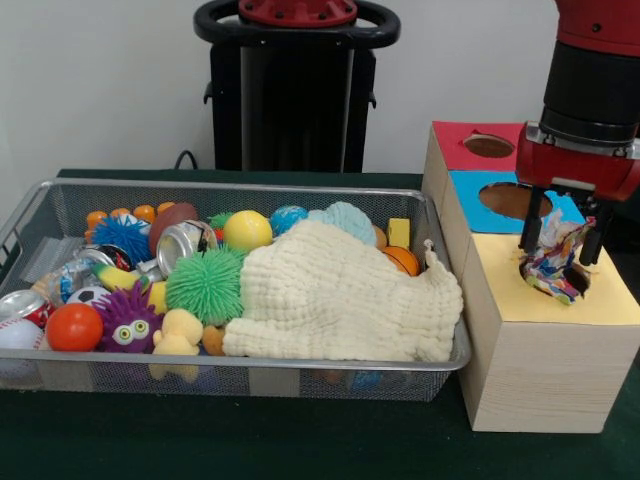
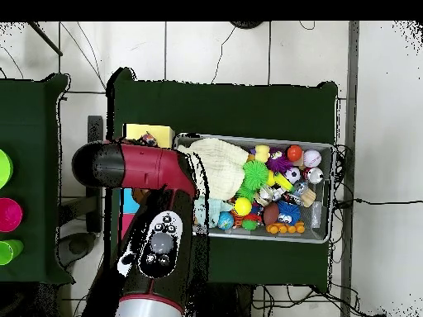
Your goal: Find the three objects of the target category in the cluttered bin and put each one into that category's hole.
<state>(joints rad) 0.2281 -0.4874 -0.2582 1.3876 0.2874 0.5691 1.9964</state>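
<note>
The gripper (image 1: 562, 238) hangs over the yellow panel of the wooden box (image 1: 545, 375), its black fingers (image 1: 531, 228) closed on a crumpled multicoloured wrapper (image 1: 553, 262). The wrapper's lower end sits at, or just inside, the hole in the yellow panel; the hole itself is mostly covered, so the depth cannot be judged. Behind the gripper lie the blue panel with its hole (image 1: 512, 200) and, farther back, the red panel with its hole (image 1: 489, 146). In the overhead view the red and black arm (image 2: 157, 223) covers most of the box, leaving mainly the yellow panel (image 2: 149, 134) exposed.

Just beside the box stands the wire mesh bin (image 1: 30, 225). A cream knitted cloth (image 1: 335, 295) lies over the end of the bin nearest the box and hides whatever is beneath it. An orange ball (image 1: 403, 258), a yellow block (image 1: 399, 232) and a light blue fuzzy ball (image 1: 348, 220) show along its far edge. The other end of the bin holds:
- a green spiky ball (image 1: 205, 285);
- a yellow ball (image 1: 247, 230);
- a crushed silver can (image 1: 185, 243);
- a purple spiky toy with eyes (image 1: 127, 320);
- an orange-red ball (image 1: 74, 327);
- a baseball (image 1: 18, 335);
- a blue spiky ball (image 1: 122, 236).

The bin and box stand on a dark green tablecloth (image 1: 250, 440).
</note>
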